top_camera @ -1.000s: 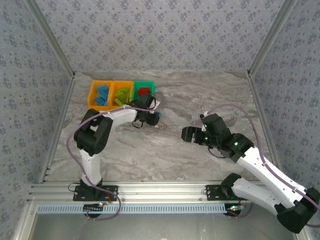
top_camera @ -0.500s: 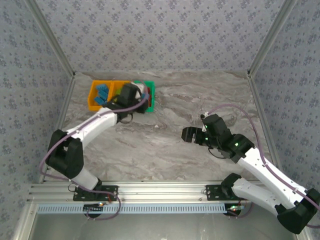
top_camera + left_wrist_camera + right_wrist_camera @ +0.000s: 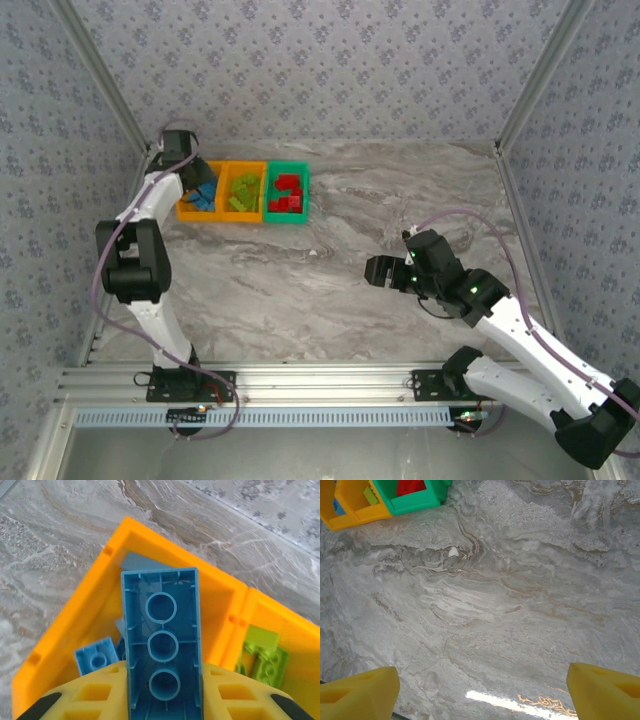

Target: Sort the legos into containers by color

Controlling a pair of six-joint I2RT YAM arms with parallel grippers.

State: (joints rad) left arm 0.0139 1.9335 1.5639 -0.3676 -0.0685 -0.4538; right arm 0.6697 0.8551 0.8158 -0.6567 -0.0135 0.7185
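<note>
Delivery at the bins: the left gripper, at ten o'clock on the table in the top view, clamps a long blue brick end-on above the left orange bin, where other blue bricks lie. Lime bricks sit in the middle bin at its three o'clock; red bricks sit in the green bin. The right gripper, jaws wide and empty, hangs above the table near four o'clock. The likely hazard: let go off-centre, the brick could strike the shared wall and tip among the lime ones, or bounce off the rim onto the table.
</note>
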